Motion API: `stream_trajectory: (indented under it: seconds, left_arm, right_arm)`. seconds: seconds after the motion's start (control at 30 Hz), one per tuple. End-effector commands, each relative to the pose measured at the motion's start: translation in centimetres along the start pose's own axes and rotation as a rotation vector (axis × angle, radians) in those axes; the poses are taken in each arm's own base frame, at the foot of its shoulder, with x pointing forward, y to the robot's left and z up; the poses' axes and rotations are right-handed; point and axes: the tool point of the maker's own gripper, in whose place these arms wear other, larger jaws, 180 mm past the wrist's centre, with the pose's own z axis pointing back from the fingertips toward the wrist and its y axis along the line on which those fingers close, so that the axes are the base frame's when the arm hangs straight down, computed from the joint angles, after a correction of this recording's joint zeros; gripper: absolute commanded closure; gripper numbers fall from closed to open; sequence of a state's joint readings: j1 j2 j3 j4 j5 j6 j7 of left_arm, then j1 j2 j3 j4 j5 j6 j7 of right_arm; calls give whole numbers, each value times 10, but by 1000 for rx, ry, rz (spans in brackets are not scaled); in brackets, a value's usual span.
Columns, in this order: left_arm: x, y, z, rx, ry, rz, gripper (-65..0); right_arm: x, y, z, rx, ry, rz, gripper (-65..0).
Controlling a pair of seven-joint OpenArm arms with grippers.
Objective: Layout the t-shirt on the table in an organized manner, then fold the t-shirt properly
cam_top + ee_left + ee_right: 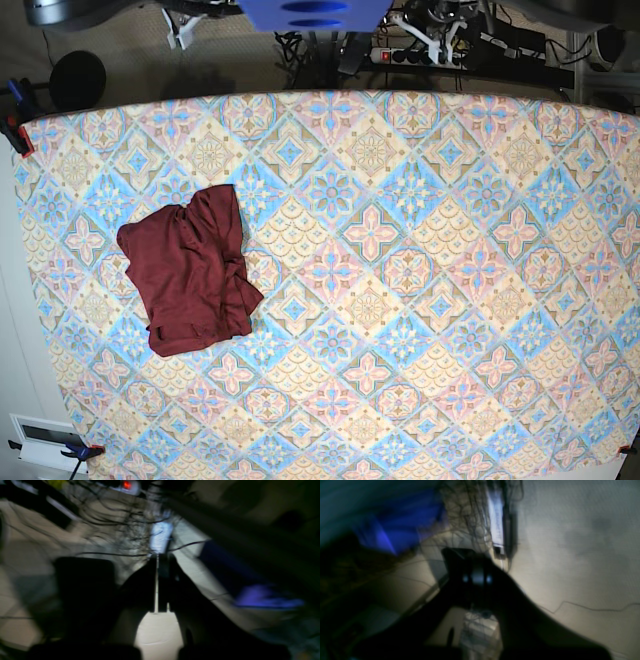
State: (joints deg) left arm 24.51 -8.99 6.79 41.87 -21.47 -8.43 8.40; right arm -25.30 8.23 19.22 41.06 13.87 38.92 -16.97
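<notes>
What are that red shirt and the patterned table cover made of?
The t-shirt looks like thin, soft matte knit, since it lies in limp rumpled folds. The table cover seems a smooth printed cloth or plastic sheet, lying flat; which one is unclear.

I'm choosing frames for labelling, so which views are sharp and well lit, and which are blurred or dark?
Base view: sharp, evenly lit, the t-shirt and the table clear. Left wrist view: dim and motion-smeared, the left gripper a black silhouette. Right wrist view: equally dark and blurred, the right gripper barely readable.
</notes>
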Motion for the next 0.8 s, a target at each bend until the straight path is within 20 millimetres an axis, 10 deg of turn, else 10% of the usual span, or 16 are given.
stream_trajectory:
  seconds: [0.0,0.2,0.6,0.77]
  left_arm:
    - [-8,6,-2,13,5,-23,-2]
    - [-20,28,-17,74,-8,-138,-2]
    - [-10,10,-19,22,-55,-222,-4]
    - [-1,0,-23,8,-72,-217,-4]
  right_arm:
    - [-13,-8,4,-9,23,-17,0]
    - [-16,-14,-10,-31,-58,-144,0]
    - [-28,-88,7,-455,-50,-162,0]
    - [10,-93,-1,-515,-34,7,0]
